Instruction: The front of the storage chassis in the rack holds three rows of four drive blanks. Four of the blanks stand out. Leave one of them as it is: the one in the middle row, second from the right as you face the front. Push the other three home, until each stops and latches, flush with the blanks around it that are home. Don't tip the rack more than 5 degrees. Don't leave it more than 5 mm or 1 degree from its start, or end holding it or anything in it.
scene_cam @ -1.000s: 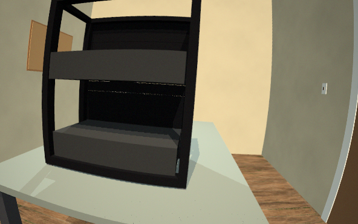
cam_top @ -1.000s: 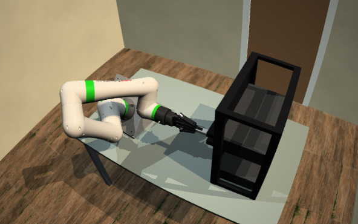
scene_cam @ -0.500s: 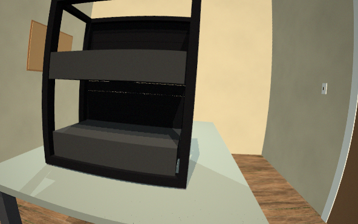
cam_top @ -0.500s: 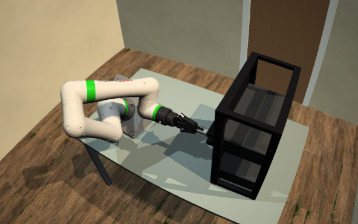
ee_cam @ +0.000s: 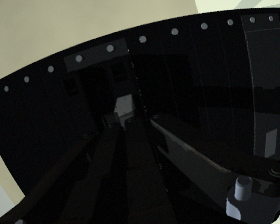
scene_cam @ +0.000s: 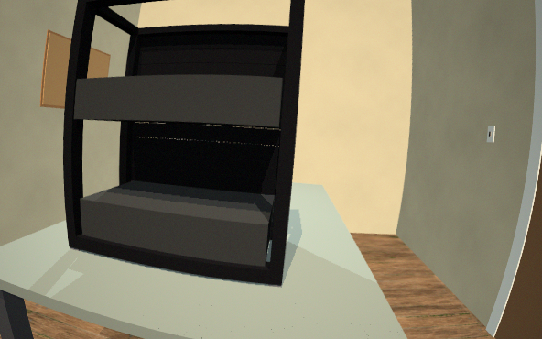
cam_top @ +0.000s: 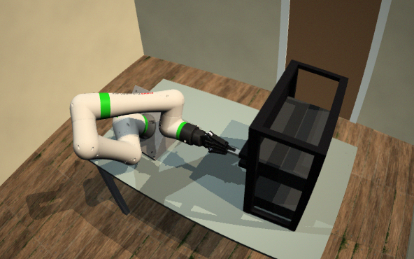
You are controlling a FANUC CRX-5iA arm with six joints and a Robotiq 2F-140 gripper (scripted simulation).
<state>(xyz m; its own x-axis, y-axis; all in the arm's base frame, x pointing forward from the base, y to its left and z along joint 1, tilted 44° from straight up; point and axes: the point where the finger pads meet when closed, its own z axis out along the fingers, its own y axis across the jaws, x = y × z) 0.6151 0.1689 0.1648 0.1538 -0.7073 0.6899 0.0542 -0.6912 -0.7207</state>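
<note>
The black rack [cam_top: 251,182] [scene_cam: 73,183] stands on the pale table [cam_top: 174,88] [scene_cam: 200,302], with its front turned to the arm. Dark blanks [cam_top: 243,155] jut out of that front at mid height; I cannot tell them apart in the top view. My gripper [cam_top: 234,150] [ee_cam: 127,107] is shut with nothing between the fingers. Its tips are right at the jutting blanks, at or very near contact. In the wrist view the tips point at the dark front below a rail with pale holes [ee_cam: 144,39]. The exterior view shows only the rack's back, with grey units [scene_cam: 177,98] inside.
The arm's base [cam_top: 128,140] sits at the table's left end. The table edge runs close behind the rack's far side. A brown door [cam_top: 331,42] and walls stand beyond the table.
</note>
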